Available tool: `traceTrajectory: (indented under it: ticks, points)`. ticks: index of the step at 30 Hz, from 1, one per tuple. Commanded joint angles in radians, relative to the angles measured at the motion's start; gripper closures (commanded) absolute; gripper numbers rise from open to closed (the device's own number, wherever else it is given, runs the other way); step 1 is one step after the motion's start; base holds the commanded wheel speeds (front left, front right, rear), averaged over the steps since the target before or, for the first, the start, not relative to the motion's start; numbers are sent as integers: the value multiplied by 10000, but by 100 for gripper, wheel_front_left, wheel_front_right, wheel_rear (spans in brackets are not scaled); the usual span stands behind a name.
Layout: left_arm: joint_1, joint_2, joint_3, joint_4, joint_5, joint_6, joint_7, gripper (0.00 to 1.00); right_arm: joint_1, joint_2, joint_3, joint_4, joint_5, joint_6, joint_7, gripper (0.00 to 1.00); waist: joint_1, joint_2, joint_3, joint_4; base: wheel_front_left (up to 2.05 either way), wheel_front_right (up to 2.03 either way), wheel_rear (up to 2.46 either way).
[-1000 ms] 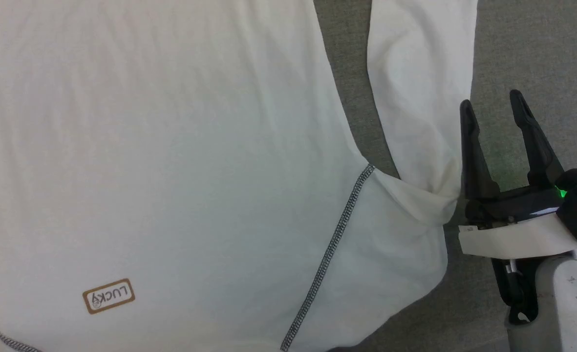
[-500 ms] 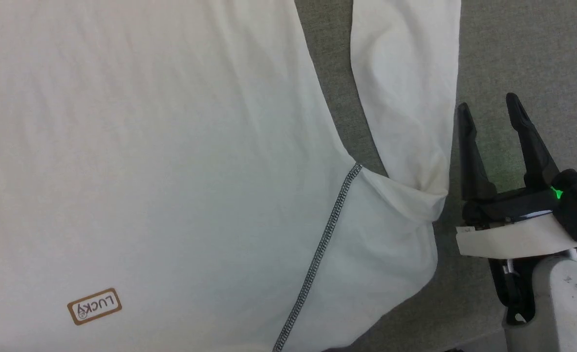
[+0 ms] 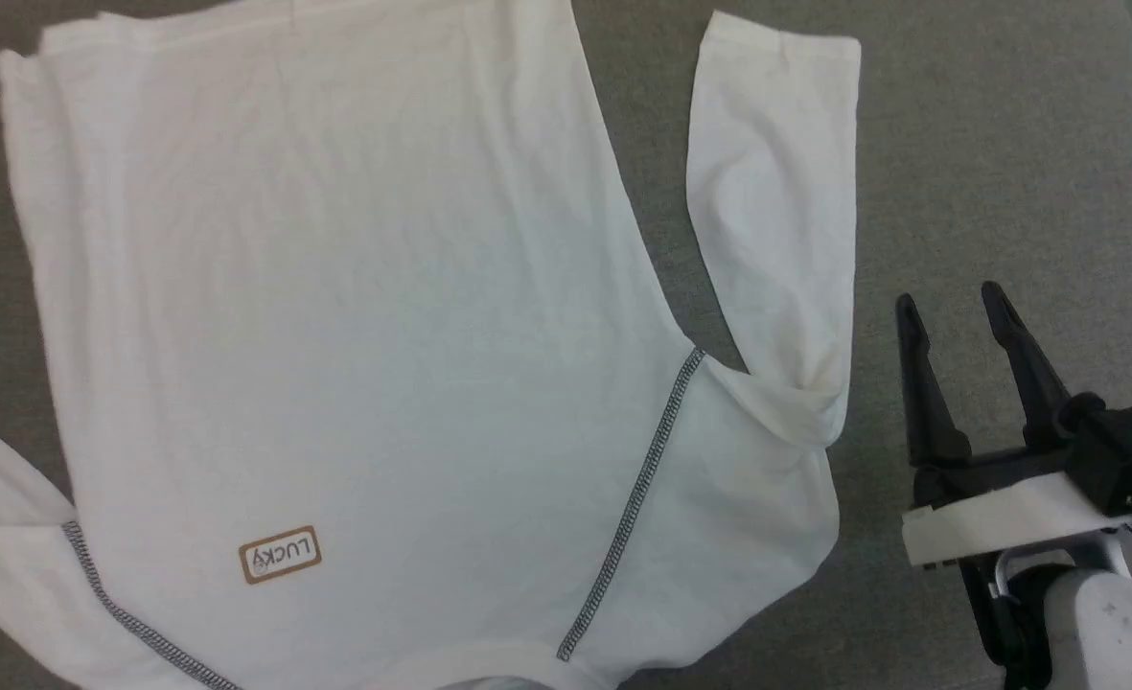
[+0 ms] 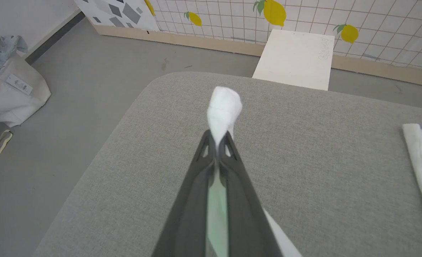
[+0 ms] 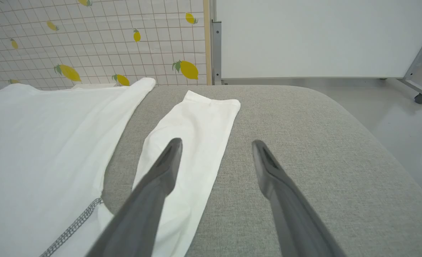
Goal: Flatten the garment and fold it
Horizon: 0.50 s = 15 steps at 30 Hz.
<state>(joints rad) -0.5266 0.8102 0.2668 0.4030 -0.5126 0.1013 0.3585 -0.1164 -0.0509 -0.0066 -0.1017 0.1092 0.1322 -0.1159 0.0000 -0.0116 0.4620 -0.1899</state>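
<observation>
A white long-sleeved thin-fabric shirt (image 3: 355, 287) lies spread flat on a grey woven padded surface (image 3: 1006, 144). Its brown-bordered rectangular LUCKY patch (image 3: 280, 555) and dark grey zigzag shoulder seams (image 3: 637, 498) face up. One sleeve (image 3: 776, 192) rests straight on the surface beside the shirt's body. The right gripper (image 3: 949, 302), fingers spread apart and empty, sits over bare surface just beside that sleeve. Near the surface's rounded corner, the left gripper (image 4: 218, 137) is pinched tight on a bunched piece of white cloth (image 4: 225, 105) from the shirt.
</observation>
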Motion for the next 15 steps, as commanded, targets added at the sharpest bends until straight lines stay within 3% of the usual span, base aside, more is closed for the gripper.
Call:
traceTrajectory:
  ticks: [1,6,15]
  points:
    - [284,131,-28,-140,127,-102,-3,100,208,7,-63,-16,6,-15,43,0,0,116,-1764,842,0,0,0]
    - [970,31,-98,-1492,20,-140,429,100,801,7,-260,-172,61,-15,305,0,0,116,-2699,1176,0,0,0]
    - [2002,-659,-826,-5479,-66,317,1688,100,1471,7,-468,-551,133,-15,663,0,0,116,-3410,1467,0,0,0]
